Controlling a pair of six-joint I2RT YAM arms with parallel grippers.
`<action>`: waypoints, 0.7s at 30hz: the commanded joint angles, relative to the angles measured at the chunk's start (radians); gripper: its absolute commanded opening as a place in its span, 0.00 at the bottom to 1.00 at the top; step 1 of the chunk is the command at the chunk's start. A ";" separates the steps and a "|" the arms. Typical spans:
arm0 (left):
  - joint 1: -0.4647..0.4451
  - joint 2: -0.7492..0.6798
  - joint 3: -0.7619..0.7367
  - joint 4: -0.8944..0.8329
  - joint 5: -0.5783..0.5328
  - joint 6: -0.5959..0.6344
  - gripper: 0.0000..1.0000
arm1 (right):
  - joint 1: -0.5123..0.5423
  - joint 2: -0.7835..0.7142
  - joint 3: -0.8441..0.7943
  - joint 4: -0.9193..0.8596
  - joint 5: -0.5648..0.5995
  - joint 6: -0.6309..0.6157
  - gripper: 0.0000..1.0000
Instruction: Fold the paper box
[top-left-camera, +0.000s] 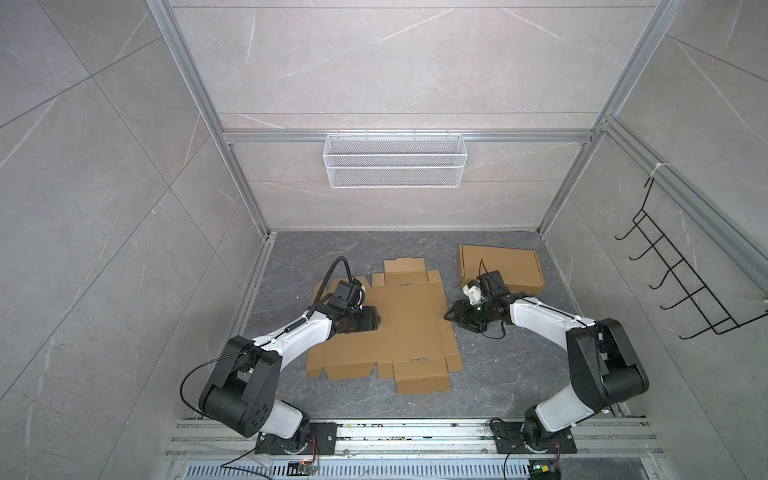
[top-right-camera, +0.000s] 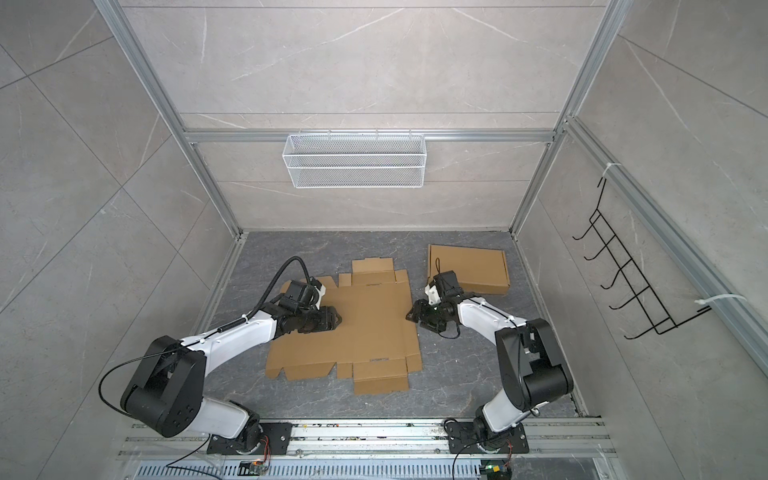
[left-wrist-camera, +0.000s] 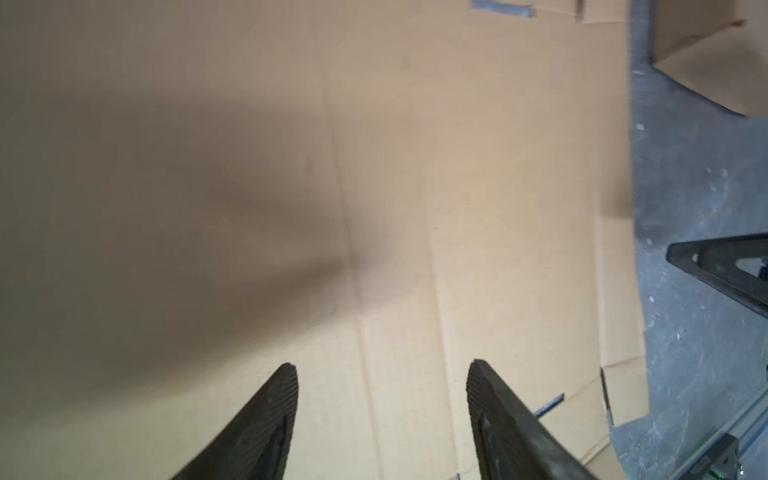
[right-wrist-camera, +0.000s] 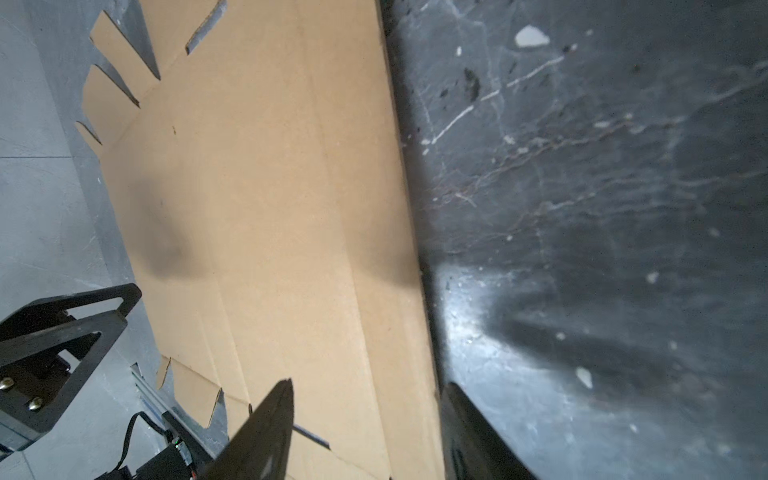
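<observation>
The paper box is a flat, unfolded brown cardboard blank lying on the dark marble floor, with flaps along its far and near ends. My left gripper hovers low over the blank's left-middle part. In the left wrist view its jaws stand open with only bare cardboard between them. My right gripper is at the blank's right edge. In the right wrist view it is open, one finger over the cardboard, the other beside the edge over the floor.
A second, folded cardboard box lies at the back right, just behind the right wrist. A white mesh basket hangs on the back wall. A black wire rack hangs on the right wall. Aluminium rails run along the front.
</observation>
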 joint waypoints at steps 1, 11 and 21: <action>0.016 0.004 -0.013 0.031 0.021 -0.032 0.67 | -0.002 0.045 -0.003 0.029 0.022 -0.006 0.59; 0.028 0.020 -0.079 0.073 -0.001 -0.047 0.58 | -0.005 0.132 0.024 0.055 -0.021 -0.037 0.59; 0.029 0.033 -0.145 0.126 0.029 -0.079 0.49 | -0.002 0.098 0.009 0.154 -0.215 0.021 0.47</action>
